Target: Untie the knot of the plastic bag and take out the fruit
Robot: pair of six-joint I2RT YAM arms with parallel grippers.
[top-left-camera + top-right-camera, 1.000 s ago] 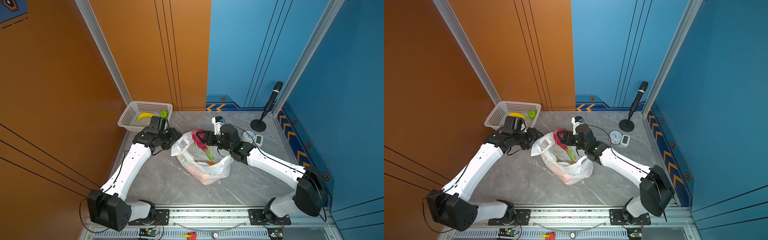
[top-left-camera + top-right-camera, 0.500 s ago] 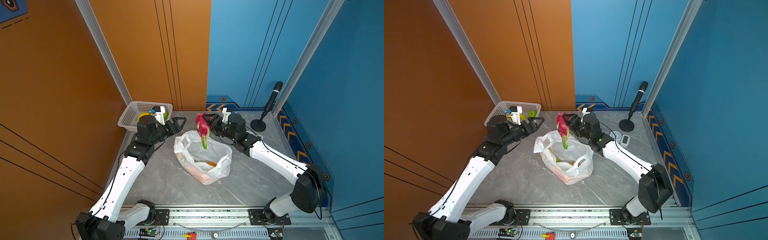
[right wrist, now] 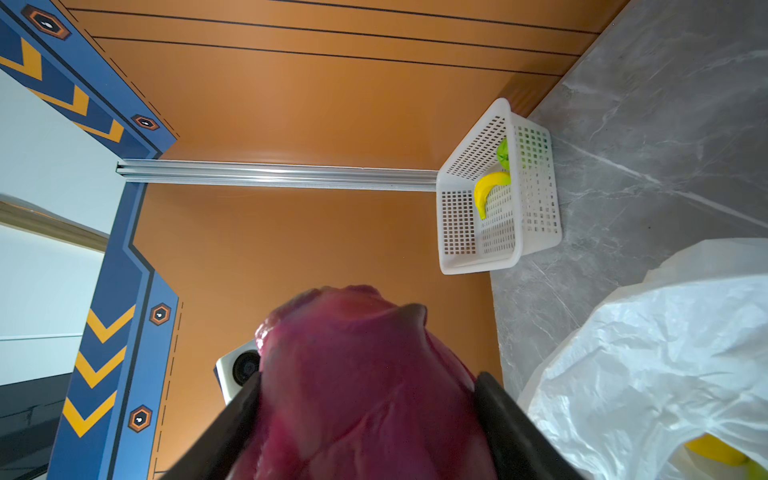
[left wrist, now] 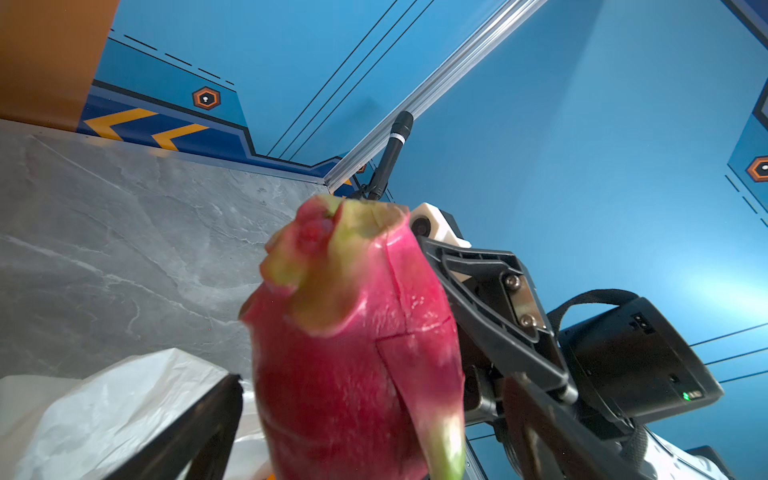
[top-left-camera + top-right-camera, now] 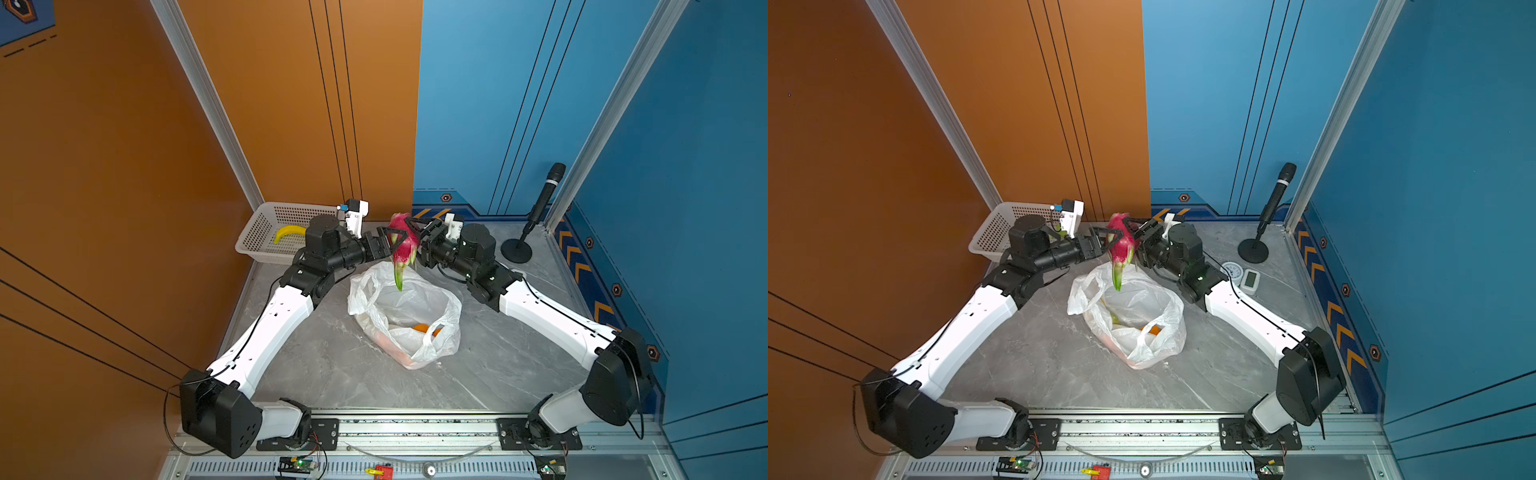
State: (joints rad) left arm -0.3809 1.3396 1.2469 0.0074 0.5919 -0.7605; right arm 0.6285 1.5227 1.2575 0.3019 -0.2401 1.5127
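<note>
— What lies nearest on the surface (image 5: 316, 374)?

— The plastic bag (image 5: 453, 309), in the middle, crumpled, with its mouth gaping open. There is orange fruit (image 5: 422, 328) inside at the near end (something yellow also shows deeper in, too hidden to name).

— And above it?

— The dragon fruit (image 5: 402, 245) hangs in the air over the bag's far rim, with its green tip pointing down. The right pincer (image 3: 365, 386) clamps it from the right, both fingers pressed into the skin.

— The other arm?

— The left pincer (image 5: 392, 241) reaches in from the left with its jaws spread wide around the same fruit. In the left wrist view one finger stands just beside the skin.

— Farther back?

— At the far left, a white basket (image 5: 257, 232) against the wall holds a banana (image 5: 289, 233) and a green fruit (image 3: 503, 153). At the far right stands a microphone (image 5: 544, 195).
</note>
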